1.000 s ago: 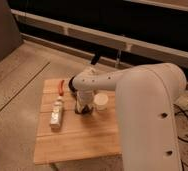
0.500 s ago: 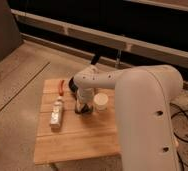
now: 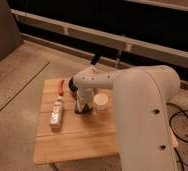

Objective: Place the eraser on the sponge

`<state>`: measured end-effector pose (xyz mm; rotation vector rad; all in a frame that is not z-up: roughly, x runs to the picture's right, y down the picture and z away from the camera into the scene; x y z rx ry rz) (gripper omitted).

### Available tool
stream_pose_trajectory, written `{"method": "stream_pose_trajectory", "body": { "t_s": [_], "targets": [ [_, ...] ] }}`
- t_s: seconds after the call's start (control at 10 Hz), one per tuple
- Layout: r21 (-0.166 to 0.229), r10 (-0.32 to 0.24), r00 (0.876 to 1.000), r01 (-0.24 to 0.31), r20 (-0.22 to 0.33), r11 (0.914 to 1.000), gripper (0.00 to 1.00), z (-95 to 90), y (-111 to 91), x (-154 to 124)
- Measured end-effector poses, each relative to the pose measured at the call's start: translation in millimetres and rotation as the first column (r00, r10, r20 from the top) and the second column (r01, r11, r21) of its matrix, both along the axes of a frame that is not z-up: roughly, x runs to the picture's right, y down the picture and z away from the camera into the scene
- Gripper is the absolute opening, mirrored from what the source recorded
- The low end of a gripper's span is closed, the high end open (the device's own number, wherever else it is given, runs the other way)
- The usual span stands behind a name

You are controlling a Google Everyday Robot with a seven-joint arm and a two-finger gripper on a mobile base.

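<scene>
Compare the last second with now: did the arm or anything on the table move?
The arm shifted a little and the gripper opened partway, but nothing on the table visibly moved. The gripper sits low at the wooden table, between the pale oblong object and the white cup, where it was. The red-handled tool lies near the far left edge as before.

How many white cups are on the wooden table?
1. The white cup sits around the middle of the wooden table, beside the gripper, which is low over it. The arm may hide others.
</scene>
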<state>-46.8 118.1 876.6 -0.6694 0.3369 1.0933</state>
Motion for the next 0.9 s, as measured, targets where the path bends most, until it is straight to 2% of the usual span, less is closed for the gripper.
{"method": "stream_pose_trajectory", "body": {
  "t_s": [0.4,0.5,0.7,0.9],
  "targets": [
    [0.003,-0.016,1.000,0.016,0.002,0.9999,0.65,0.0,0,-2],
    [0.017,-0.021,1.000,0.020,0.009,0.9997,0.65,-0.4,-4,-4],
    [0.086,-0.033,0.998,0.029,0.048,0.9959,0.65,-3.2,-21,-14],
    [0.103,-0.041,0.997,0.035,0.062,0.9941,0.65,-4.3,-24,-20]
  ]
}}
